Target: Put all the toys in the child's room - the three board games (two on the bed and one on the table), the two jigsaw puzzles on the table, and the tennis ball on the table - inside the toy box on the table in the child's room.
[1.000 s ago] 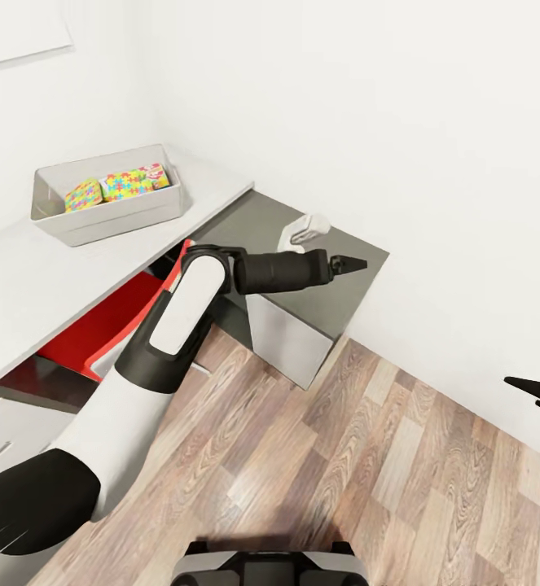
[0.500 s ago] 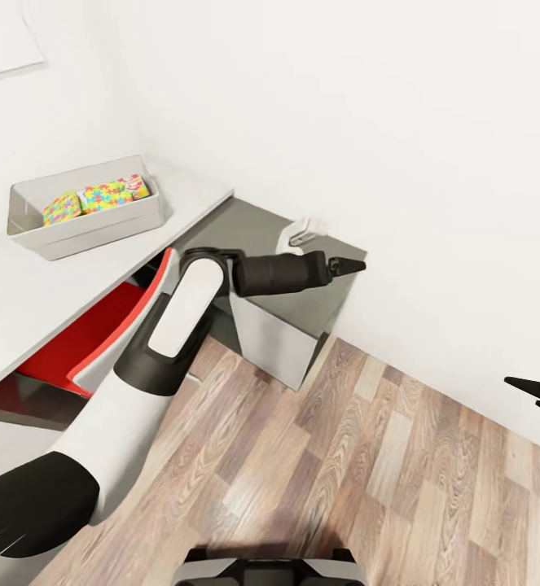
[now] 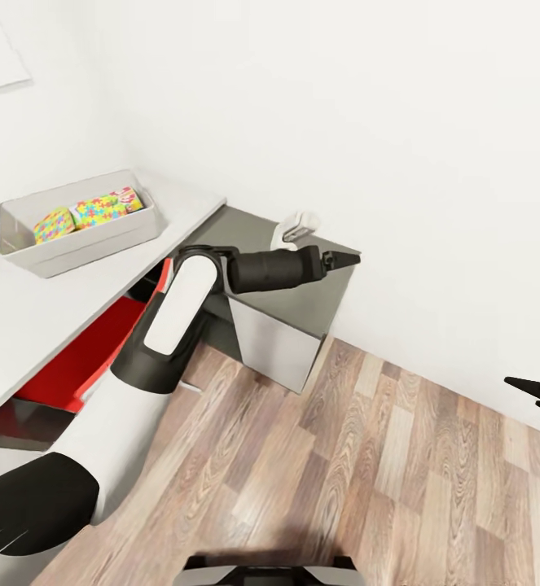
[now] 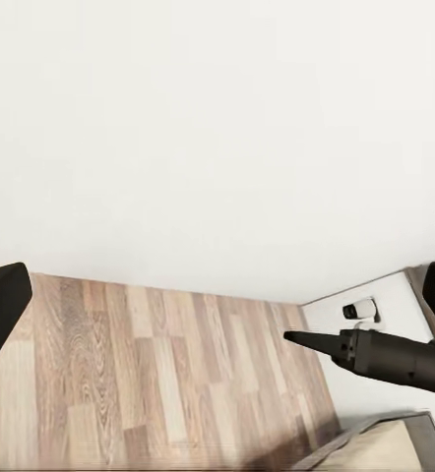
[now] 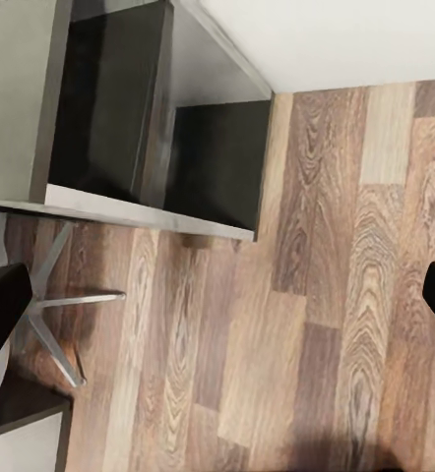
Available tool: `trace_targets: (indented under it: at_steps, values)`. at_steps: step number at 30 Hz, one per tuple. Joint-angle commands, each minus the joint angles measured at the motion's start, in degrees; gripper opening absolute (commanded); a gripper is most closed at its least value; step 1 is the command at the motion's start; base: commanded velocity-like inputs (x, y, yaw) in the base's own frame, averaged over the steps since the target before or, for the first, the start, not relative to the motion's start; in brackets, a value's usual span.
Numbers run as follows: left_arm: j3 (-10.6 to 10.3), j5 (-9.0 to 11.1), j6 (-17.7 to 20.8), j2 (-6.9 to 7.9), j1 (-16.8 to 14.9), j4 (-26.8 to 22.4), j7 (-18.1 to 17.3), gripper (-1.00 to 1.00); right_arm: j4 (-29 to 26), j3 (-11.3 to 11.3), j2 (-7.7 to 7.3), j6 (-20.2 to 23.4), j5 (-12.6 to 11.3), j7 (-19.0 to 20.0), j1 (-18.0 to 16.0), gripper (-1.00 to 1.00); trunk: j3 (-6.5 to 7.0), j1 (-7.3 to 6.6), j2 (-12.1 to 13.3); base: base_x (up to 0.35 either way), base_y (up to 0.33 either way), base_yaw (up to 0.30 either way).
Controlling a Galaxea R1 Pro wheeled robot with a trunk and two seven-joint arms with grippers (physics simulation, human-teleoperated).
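Note:
In the head view the light-grey toy box (image 3: 74,236) stands on the pale table (image 3: 25,301) at the left. Inside it lie two jigsaw puzzles (image 3: 54,225) (image 3: 98,209) and a small pink-red item (image 3: 129,198) that I cannot identify. The board games and the tennis ball are out of view. My left gripper (image 3: 347,259) (image 4: 217,295) hovers over the dark-grey side cabinet (image 3: 286,281), open and empty. My right gripper (image 3: 538,391) (image 4: 301,339) (image 5: 217,305) hangs over the wood floor, fingers wide apart with nothing between them.
A small white object (image 3: 294,228) sits on the cabinet by the white wall. A red chair (image 3: 82,342) is tucked under the table, and its metal legs (image 5: 60,315) stand near the cabinet base (image 5: 158,128). Plank floor (image 3: 367,472) stretches to the right.
The whole head view has shifted: table, toy box and cabinet have slid leftwards in the picture, so the camera moved. Both arms hold the same pose.

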Motion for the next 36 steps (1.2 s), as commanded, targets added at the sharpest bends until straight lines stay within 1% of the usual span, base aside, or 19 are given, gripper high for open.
trace_targets:
  at_steps: [1,10,16,20,22,24,36]
  values:
    - [0.0,0.6,0.1,0.0,0.0,0.0,0.6,1.0,0.0,-0.1,-0.01,0.3,0.5,0.5,-0.1,1.0,0.01,0.03,-0.1,-0.001,0.274,-0.152]
    - [0.3,0.6,0.2,0.01,0.0,-0.2,0.6,1.0,0.0,0.0,-0.01,0.3,0.5,0.4,-0.1,1.0,0.77,0.03,-0.1,0.0,0.264,-0.153]
    - [0.3,0.5,0.2,0.01,0.3,-0.6,0.6,1.0,0.0,0.0,0.06,0.3,0.5,0.4,-0.1,1.0,1.27,0.03,-0.1,0.0,0.112,-0.154]
    - [0.3,0.4,0.1,0.01,0.8,-0.9,0.7,1.0,0.0,0.0,0.68,0.3,0.5,0.4,-0.1,1.0,1.61,0.03,-0.1,-0.062,0.042,-0.154]
    - [0.3,0.4,0.1,0.01,0.9,-0.9,0.7,1.0,0.0,0.1,0.91,0.3,0.5,0.4,-0.1,1.0,1.78,0.03,-0.1,-0.161,0.014,-0.154]
    - [0.2,0.3,0.1,0.01,1.0,-1.0,0.7,1.0,0.0,0.6,1.45,0.3,0.5,0.4,-0.1,1.0,1.95,0.03,-0.1,-0.214,0.009,-0.154]
    - [-0.1,0.3,0.1,0.01,1.1,-1.0,0.8,1.0,0.0,1.3,2.0,0.3,0.6,0.3,-0.1,1.0,2.96,0.03,-0.1,-0.281,0.003,-0.154]
